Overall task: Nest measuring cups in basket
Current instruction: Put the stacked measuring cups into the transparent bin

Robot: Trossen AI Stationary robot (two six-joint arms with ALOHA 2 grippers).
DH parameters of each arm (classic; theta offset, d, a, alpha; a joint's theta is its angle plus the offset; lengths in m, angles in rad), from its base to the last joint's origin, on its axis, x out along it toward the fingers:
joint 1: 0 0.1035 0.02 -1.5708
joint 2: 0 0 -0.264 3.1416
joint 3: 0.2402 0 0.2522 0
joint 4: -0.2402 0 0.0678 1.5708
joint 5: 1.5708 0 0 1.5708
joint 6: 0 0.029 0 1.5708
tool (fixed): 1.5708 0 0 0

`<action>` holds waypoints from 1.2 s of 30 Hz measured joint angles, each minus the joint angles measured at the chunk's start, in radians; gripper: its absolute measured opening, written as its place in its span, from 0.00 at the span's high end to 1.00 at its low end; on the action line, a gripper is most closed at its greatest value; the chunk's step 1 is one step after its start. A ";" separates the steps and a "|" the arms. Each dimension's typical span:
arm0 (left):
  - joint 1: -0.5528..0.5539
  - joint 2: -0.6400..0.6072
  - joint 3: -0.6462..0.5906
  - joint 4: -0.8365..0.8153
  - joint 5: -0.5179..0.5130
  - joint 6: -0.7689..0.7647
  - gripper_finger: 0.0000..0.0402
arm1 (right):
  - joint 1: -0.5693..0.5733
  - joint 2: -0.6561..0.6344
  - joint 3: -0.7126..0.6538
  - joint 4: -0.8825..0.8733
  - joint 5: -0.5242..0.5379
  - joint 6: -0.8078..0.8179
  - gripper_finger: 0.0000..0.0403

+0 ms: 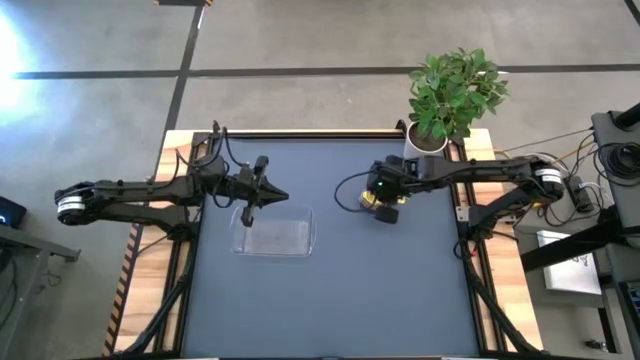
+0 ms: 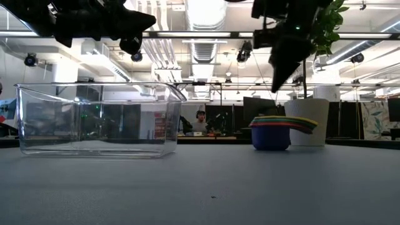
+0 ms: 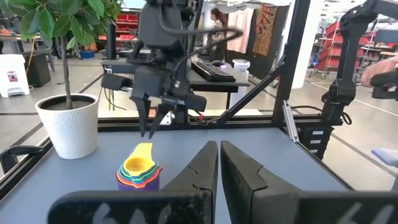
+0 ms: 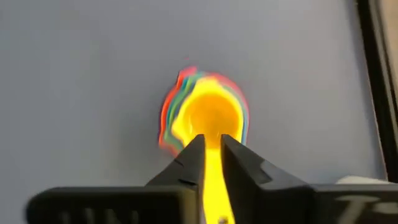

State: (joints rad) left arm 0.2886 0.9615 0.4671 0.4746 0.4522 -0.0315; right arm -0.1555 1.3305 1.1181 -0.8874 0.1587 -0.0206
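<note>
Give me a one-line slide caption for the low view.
Nested measuring cups sit beside the white plant pot, outside the empty clear basket.

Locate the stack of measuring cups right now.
In the high view, the nested measuring cups sit on the table's right side, directly under the right gripper, near the white plant pot and well apart from the basket.

No readable text in any view

The measuring cups, the basket and the white plant pot carry no legible marking; a small label on a white bin and the signs in the room behind are too small to read.
</note>
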 joint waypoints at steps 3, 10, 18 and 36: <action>0.000 0.000 0.000 -0.001 0.000 0.000 1.00 | 0.000 -0.019 -0.036 -0.033 -0.009 -0.071 0.76; 0.000 0.000 0.000 -0.005 0.000 0.009 1.00 | 0.000 -0.022 -0.079 -0.052 -0.001 -0.174 0.44; 0.000 0.000 0.000 -0.022 0.000 0.011 1.00 | -0.036 -0.013 -0.102 -0.033 0.005 -0.182 0.24; -0.009 0.002 0.000 -0.039 0.003 0.023 1.00 | -0.173 0.051 -0.147 0.059 -0.127 -0.269 0.23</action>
State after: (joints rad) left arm 0.2793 0.9634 0.4671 0.4360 0.4553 -0.0090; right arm -0.3284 1.3819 0.9710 -0.8285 0.0321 -0.2897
